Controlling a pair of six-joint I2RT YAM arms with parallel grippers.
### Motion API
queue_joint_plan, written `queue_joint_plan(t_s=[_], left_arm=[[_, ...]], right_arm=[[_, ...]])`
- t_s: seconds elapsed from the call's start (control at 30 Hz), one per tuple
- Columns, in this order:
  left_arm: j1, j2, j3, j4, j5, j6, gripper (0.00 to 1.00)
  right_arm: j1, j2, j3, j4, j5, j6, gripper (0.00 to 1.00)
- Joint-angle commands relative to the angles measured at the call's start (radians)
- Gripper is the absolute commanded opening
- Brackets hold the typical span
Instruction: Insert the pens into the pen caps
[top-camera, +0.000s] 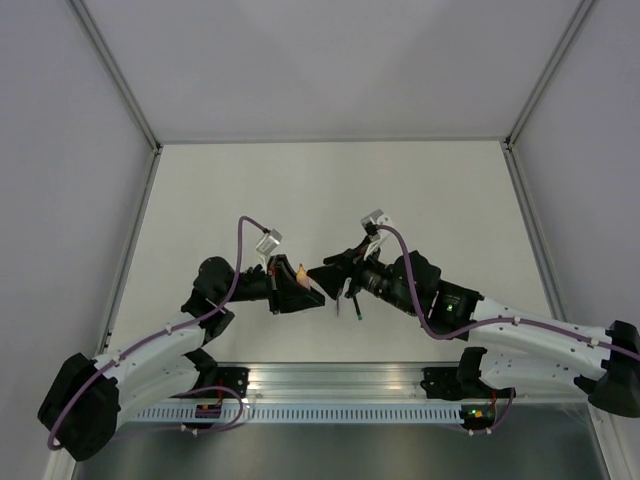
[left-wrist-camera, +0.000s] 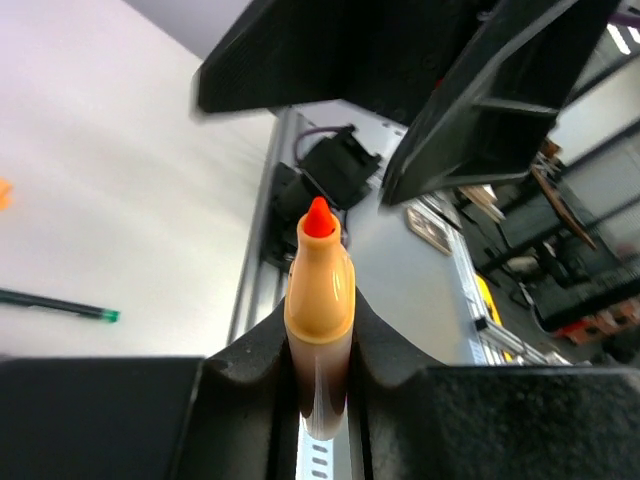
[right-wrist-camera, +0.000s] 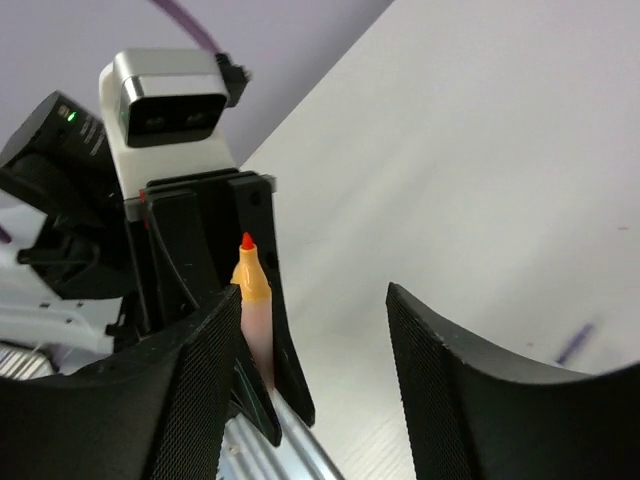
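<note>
Left gripper (left-wrist-camera: 320, 345): pinching the orange marker pen (left-wrist-camera: 320, 285), its two dark fingers (left-wrist-camera: 250, 365) pressed against the barrel from either side.
Orange marker pen: uncapped and gripped low on the barrel, which sits in the groove between the fingers. Its red-orange nib sticks out sideways from between the fingers.
Right gripper: jaws spread wide with nothing between them. It faces the left gripper almost tip to tip, and in its own wrist view the nib shows just past its left-hand finger (right-wrist-camera: 215, 350). Whether it touches the pen cannot be told.
Green-ended pen (left-wrist-camera: 58, 304): a thin dark stick lying flat on the table (top-camera: 300, 190). In the top view it lies just under the right wrist, and neither gripper touches it.
Orange scrap (left-wrist-camera: 3, 192): on the table at the very left edge of the left wrist view, cut off, with too little showing to name it.
Arms: both reach inward, and the grippers meet above the near middle of the white table.
</note>
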Motion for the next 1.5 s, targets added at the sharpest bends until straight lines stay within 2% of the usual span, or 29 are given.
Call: queue_joint_plan(t_s=[0.0, 0.07, 0.17, 0.23, 0.27, 0.43, 0.67, 0.77, 0.83, 0.93, 1.1, 1.23, 1.47], left_arm=[[-0.004, -0.027, 0.072, -0.281, -0.140, 0.186, 0.02], [-0.004, -0.026, 0.090, -0.354, -0.221, 0.220, 0.02], [-0.004, -0.003, 0.139, -0.516, -0.312, 0.307, 0.02], [-0.016, 0.007, 0.149, -0.564, -0.359, 0.335, 0.02], [-0.027, 0.010, 0.162, -0.582, -0.373, 0.346, 0.02], [-0.154, 0.004, 0.196, -0.679, -0.507, 0.436, 0.02], [-0.235, -0.039, 0.173, -0.595, -0.405, 0.487, 0.02], [-0.350, -0.041, 0.184, -0.601, -0.437, 0.539, 0.02], [-0.380, -0.041, 0.195, -0.619, -0.474, 0.559, 0.02], [-0.383, -0.056, 0.184, -0.607, -0.479, 0.555, 0.02], [-0.383, -0.111, 0.161, -0.581, -0.474, 0.548, 0.02], [-0.383, -0.104, 0.161, -0.586, -0.484, 0.553, 0.02], [-0.383, -0.081, 0.166, -0.589, -0.496, 0.559, 0.02]], right_arm=[[-0.005, -0.110, 0.064, -0.181, 0.250, -0.076, 0.67], [-0.005, -0.163, 0.090, -0.289, 0.372, -0.099, 0.68], [-0.019, -0.143, 0.126, -0.433, 0.526, -0.121, 0.65], [-0.049, -0.074, 0.141, -0.495, 0.547, -0.124, 0.61], [-0.104, -0.053, 0.152, -0.550, 0.539, -0.116, 0.60], [-0.350, 0.055, 0.124, -0.586, 0.268, -0.102, 0.60], [-0.413, 0.253, 0.078, -0.532, 0.132, -0.119, 0.59], [-0.421, 0.328, 0.078, -0.506, 0.116, -0.130, 0.58], [-0.437, 0.369, 0.081, -0.494, 0.105, -0.132, 0.57], [-0.476, 0.408, 0.086, -0.489, 0.100, -0.133, 0.57], [-0.575, 0.440, 0.069, -0.454, -0.042, -0.148, 0.56], [-0.620, 0.457, 0.037, -0.394, -0.168, -0.155, 0.57], [-0.678, 0.529, 0.032, -0.351, -0.254, -0.162, 0.54]])
